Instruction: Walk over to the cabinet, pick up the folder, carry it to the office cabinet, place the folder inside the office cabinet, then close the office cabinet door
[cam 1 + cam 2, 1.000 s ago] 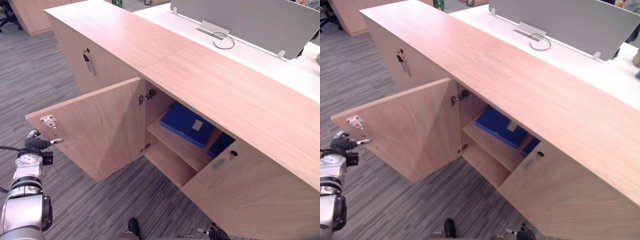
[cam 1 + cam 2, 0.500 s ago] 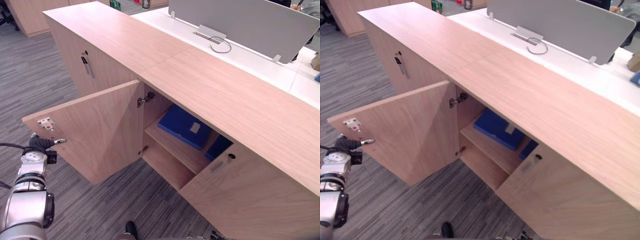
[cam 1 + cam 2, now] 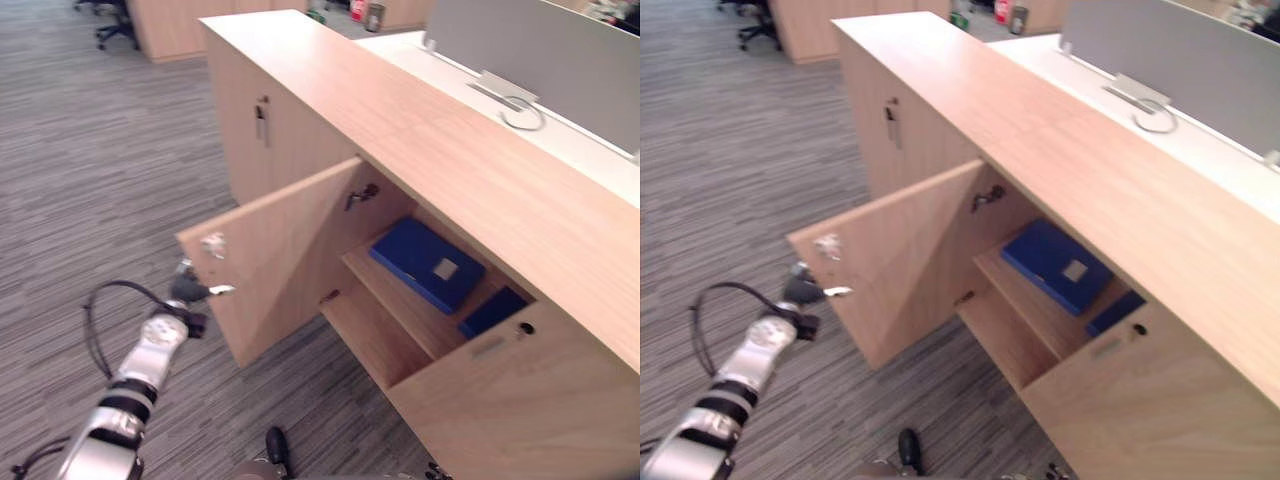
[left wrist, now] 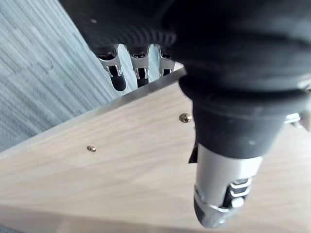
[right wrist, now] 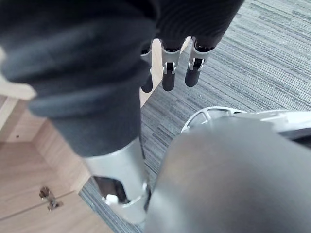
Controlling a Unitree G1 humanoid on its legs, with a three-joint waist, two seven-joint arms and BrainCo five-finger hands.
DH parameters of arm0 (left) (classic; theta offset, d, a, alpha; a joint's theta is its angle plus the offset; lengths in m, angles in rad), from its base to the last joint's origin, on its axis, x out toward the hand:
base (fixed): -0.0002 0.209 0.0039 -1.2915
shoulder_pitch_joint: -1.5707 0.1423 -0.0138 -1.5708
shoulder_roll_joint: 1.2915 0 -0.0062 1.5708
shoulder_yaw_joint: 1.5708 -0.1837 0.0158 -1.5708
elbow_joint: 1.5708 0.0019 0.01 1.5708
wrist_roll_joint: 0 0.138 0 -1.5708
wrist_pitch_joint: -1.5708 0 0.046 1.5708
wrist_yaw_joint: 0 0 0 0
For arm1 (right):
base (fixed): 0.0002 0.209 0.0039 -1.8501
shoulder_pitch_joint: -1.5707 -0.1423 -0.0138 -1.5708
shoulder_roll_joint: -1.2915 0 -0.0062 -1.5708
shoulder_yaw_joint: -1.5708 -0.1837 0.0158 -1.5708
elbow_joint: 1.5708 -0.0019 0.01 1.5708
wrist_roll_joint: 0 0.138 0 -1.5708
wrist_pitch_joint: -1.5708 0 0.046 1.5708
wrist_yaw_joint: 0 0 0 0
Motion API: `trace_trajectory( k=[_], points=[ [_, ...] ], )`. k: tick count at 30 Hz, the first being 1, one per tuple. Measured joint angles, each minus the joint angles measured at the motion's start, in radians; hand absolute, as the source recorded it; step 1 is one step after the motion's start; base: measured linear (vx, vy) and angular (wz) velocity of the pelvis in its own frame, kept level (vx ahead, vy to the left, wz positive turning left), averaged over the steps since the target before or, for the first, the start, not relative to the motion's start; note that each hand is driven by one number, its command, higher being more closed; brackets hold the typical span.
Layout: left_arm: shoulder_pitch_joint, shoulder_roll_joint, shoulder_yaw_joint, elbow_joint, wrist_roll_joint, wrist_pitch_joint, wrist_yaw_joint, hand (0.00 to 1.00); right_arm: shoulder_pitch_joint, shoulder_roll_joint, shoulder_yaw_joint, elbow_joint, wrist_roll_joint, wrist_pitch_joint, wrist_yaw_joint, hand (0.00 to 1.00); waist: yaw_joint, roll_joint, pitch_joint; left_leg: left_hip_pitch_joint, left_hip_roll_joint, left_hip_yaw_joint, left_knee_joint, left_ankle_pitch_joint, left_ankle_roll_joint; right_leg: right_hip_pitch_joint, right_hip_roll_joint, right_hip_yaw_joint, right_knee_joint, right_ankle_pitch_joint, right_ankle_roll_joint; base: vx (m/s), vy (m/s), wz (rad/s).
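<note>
While folder (image 3: 425,262) sits on shelf (image 3: 395,300), L robot hand (image 3: 190,290), fingers (image 4: 116,73) straight, meets door (image 3: 290,250) edge, well apart.

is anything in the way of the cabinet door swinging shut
Nothing visible does. The blue folder lies flat on the shelf, inside the opening, and the left hand sits at the free edge of the door.

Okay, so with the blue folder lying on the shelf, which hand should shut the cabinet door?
Left. The left hand is at the open door's free edge, fingers past the edge, thumb on its face. The right hand hangs over the carpet, touching nothing. The folder is already inside.
</note>
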Motion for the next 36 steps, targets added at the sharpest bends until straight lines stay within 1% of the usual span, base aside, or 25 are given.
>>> trace_trajectory(
  k=[1, 2, 3, 4, 5, 6, 7, 8, 9, 10, 12, 14, 17, 20, 25, 26, 27, 28, 29, 30, 31, 33, 34, 35, 36],
  points=[
    [0.018, -0.01, -0.03, -0.03, -0.005, -0.009, -0.003, 0.0, -0.005, -0.005, 0.0, 0.001, 0.0, 0.0, 0.0, 0.0, 0.0, 0.006, 0.0, -0.003, -0.006, 0.0, 0.0, 0.0, 0.0, -0.002, -0.007, 0.0, 0.005, 0.003, 0.005, -0.07, 0.115, 0.43],
    [0.058, -0.03, -0.089, -0.082, -0.025, -0.032, -0.019, 0.0, -0.021, -0.017, 0.0, 0.011, -0.001, 0.0, 0.0, 0.0, 0.0, 0.021, -0.008, -0.015, -0.017, 0.0, 0.0, -0.001, 0.0, -0.014, -0.02, -0.001, 0.015, 0.015, 0.02, -0.11, 0.153, 0.28],
    [0.086, -0.059, -0.152, -0.115, -0.042, -0.054, -0.044, 0.0, -0.044, -0.034, -0.001, 0.018, -0.003, 0.001, 0.0, 0.0, 0.0, 0.045, -0.027, -0.037, -0.022, -0.001, 0.0, -0.02, -0.01, -0.038, -0.025, -0.008, 0.019, 0.038, 0.017, -0.14, 0.176, 0.2],
    [0.094, -0.073, -0.185, -0.122, -0.041, -0.061, -0.058, 0.0, -0.053, -0.038, 0.0, 0.018, -0.003, 0.002, 0.001, 0.0, -0.005, 0.039, -0.04, -0.05, -0.035, 0.013, 0.008, -0.075, -0.062, -0.053, -0.043, -0.019, 0.007, 0.058, 0.013, -0.14, 0.253, 0.02],
    [0.1, -0.081, -0.256, -0.144, -0.04, -0.073, -0.098, 0.0, -0.089, -0.04, -0.004, 0.036, -0.001, -0.006, 0.009, 0.0, -0.003, -0.013, -0.047, -0.109, -0.041, 0.013, 0.204, -0.089, 0.102, -0.097, -0.124, 0.011, 0.021, 0.062, 0.021, -0.03, 0.145, -0.37],
    [0.098, -0.123, -0.329, -0.145, -0.041, -0.076, -0.139, 0.0, -0.13, -0.075, -0.008, 0.049, 0.0, -0.001, 0.023, 0.0, -0.003, 0.042, -0.056, -0.088, -0.011, -0.046, 0.218, -0.116, 0.118, -0.097, -0.095, 0.0, 0.022, 0.069, 0.019, 0.02, 0.104, -0.49],
    [0.097, -0.155, -0.363, -0.144, -0.043, -0.067, -0.152, 0.0, -0.139, -0.085, -0.006, 0.042, 0.001, -0.003, 0.026, 0.0, -0.014, 0.045, -0.06, -0.08, -0.011, -0.037, 0.2, -0.114, 0.089, -0.092, -0.091, 0.0, -0.008, 0.085, 0.012, -0.01, 0.081, -0.79],
    [0.084, -0.219, -0.415, -0.142, -0.045, -0.06, -0.182, 0.0, -0.148, -0.09, -0.001, 0.03, 0.002, -0.013, 0.03, 0.0, -0.016, 0.048, -0.068, -0.065, -0.011, -0.007, 0.166, -0.105, 0.089, -0.093, -0.071, 0.0, -0.051, 0.117, 0.013, -0.12, 0.17, -0.66],
    [0.045, -0.288, -0.458, -0.123, -0.045, -0.06, -0.197, 0.0, -0.156, -0.09, -0.004, 0.034, 0.002, -0.018, 0.03, 0.0, -0.028, 0.049, -0.075, -0.071, -0.012, 0.003, 0.15, -0.105, 0.089, -0.09, -0.058, -0.002, -0.085, 0.12, 0.017, -0.14, 0.147, -0.59],
    [0.02, -0.315, -0.481, -0.122, -0.046, -0.062, -0.229, 0.0, -0.16, -0.09, -0.007, 0.037, 0.002, -0.018, 0.029, 0.0, -0.038, 0.048, -0.077, -0.073, -0.012, 0.003, 0.14, -0.102, 0.085, -0.091, -0.051, -0.012, -0.097, 0.12, 0.017, -0.13, 0.082, -0.23],
    [-0.053, -0.368, -0.629, -0.132, -0.069, -0.07, -0.359, 0.0, -0.144, -0.084, -0.01, 0.056, 0.001, -0.009, 0.021, 0.0, -0.064, 0.046, -0.077, -0.056, -0.012, 0.004, 0.081, -0.067, 0.057, -0.076, -0.018, -0.024, -0.124, 0.118, 0.015, -0.08, 0.039, -0.17],
    [-0.052, -0.4, -0.675, -0.132, -0.086, -0.068, -0.409, 0.0, -0.128, -0.077, -0.01, 0.056, 0.001, -0.008, 0.021, 0.0, -0.073, 0.046, -0.077, -0.04, -0.017, 0.005, 0.054, -0.04, 0.045, -0.055, 0.013, -0.024, -0.142, 0.116, 0.011, -0.08, -0.01, -0.4],
    [-0.052, -0.408, -0.675, -0.13, -0.141, -0.063, -0.444, 0.0, -0.116, -0.069, -0.01, 0.056, 0.0, -0.007, 0.013, 0.0, -0.094, 0.063, -0.072, -0.032, -0.02, -0.011, 0.005, -0.02, 0.03, -0.051, 0.039, -0.024, -0.175, 0.12, 0.007, -0.11, -0.031, -0.12],
    [-0.022, -0.407, -0.627, -0.126, -0.205, -0.056, -0.446, 0.0, -0.096, -0.053, -0.004, 0.055, -0.002, -0.004, 0.011, 0.0, -0.1, 0.065, -0.07, -0.036, -0.014, -0.009, 0.001, -0.02, 0.03, -0.051, 0.049, -0.022, -0.178, 0.125, 0.0, -0.12, -0.044, 0.32],
    [0.107, -0.408, -0.418, -0.074, -0.202, -0.065, -0.42, 0.0, -0.096, -0.051, 0.01, 0.032, -0.003, -0.011, 0.01, 0.0, -0.096, 0.087, -0.06, -0.045, 0.002, 0.011, 0.001, -0.025, 0.022, -0.062, 0.068, 0.002, -0.202, 0.125, 0.0, -0.1, -0.045, -0.02],
    [0.138, -0.408, -0.344, -0.026, -0.193, -0.066, -0.402, 0.0, -0.092, -0.051, 0.031, 0.019, -0.002, -0.012, 0.009, 0.0, -0.1, 0.084, -0.061, -0.058, 0.0, 0.025, 0.001, -0.059, -0.023, -0.069, 0.071, 0.008, -0.23, 0.125, 0.0, -0.05, -0.007, -0.23],
    [0.157, -0.407, -0.274, 0.022, -0.184, -0.07, -0.386, 0.0, -0.087, -0.039, 0.047, 0.012, -0.002, -0.018, 0.008, 0.0, -0.097, 0.041, -0.058, -0.063, -0.018, 0.051, 0.037, -0.066, 0.022, -0.084, 0.033, 0.019, -0.251, 0.136, -0.011, -0.02, -0.049, -0.64],
    [0.179, -0.417, -0.189, 0.11, -0.167, -0.08, -0.355, 0.0, -0.082, -0.038, 0.062, -0.003, -0.001, -0.021, 0.008, 0.0, -0.084, 0.06, -0.063, -0.056, 0.033, 0.033, 0.113, -0.076, 0.094, -0.089, 0.044, 0.049, -0.246, 0.148, -0.007, 0.07, -0.085, -0.66],
    [0.188, -0.418, -0.145, 0.173, -0.137, -0.09, -0.333, 0.0, -0.072, -0.04, 0.079, -0.009, 0.001, -0.023, 0.007, 0.0, -0.095, 0.075, -0.07, -0.051, 0.055, 0.057, 0.089, -0.044, 0.072, -0.091, 0.063, 0.058, -0.258, 0.162, -0.006, 0.11, -0.082, -0.6],
    [0.202, -0.413, -0.089, 0.244, -0.088, -0.099, -0.307, 0.0, -0.06, -0.04, 0.074, -0.014, 0.006, -0.026, 0.005, 0.0, -0.102, 0.076, -0.072, -0.031, 0.054, 0.063, 0.063, -0.048, 0.052, -0.092, 0.067, 0.083, -0.278, 0.166, -0.009, 0.09, -0.028, -0.25],
    [0.211, -0.411, -0.055, 0.28, -0.069, -0.104, -0.298, 0.0, -0.057, -0.04, 0.076, -0.013, 0.006, -0.025, 0.003, 0.0, -0.102, 0.073, -0.071, -0.023, 0.052, 0.071, 0.052, -0.042, 0.044, -0.09, 0.076, 0.091, -0.288, 0.167, -0.01, 0.04, 0.024, -0.33],
    [0.259, -0.405, 0.096, 0.416, -0.028, -0.104, -0.254, 0.0, -0.052, -0.038, 0.079, -0.012, 0.006, -0.025, 0.003, 0.0, -0.1, 0.07, -0.069, 0.004, 0.061, 0.109, 0.04, -0.045, 0.035, -0.077, 0.088, 0.105, -0.307, 0.167, -0.011, 0.03, -0.012, -0.44],
    [0.27, -0.405, 0.138, 0.451, -0.016, -0.103, -0.241, 0.0, -0.052, -0.038, 0.081, -0.012, 0.006, -0.025, 0.003, 0.0, -0.101, 0.068, -0.068, 0.007, 0.068, 0.119, 0.055, -0.06, 0.034, -0.073, 0.091, 0.111, -0.307, 0.167, -0.011, 0.02, -0.065, -0.44],
    [0.288, -0.404, 0.223, 0.511, 0.006, -0.101, -0.216, 0.0, -0.052, -0.038, 0.083, -0.012, 0.007, -0.026, 0.003, 0.0, -0.101, 0.069, -0.064, -0.003, 0.096, 0.136, 0.124, -0.102, 0.026, -0.063, 0.099, 0.116, -0.303, 0.166, -0.013, 0.01, -0.122, -0.51],
    [0.306, -0.398, 0.295, 0.554, 0.028, -0.099, -0.187, 0.0, -0.052, -0.039, 0.083, -0.009, 0.007, -0.026, 0.003, 0.0, -0.091, 0.076, -0.057, -0.024, 0.142, 0.16, 0.227, -0.159, 0.009, -0.058, 0.117, 0.124, -0.293, 0.16, -0.021, 0.01, -0.15, -0.58]
  ],
)
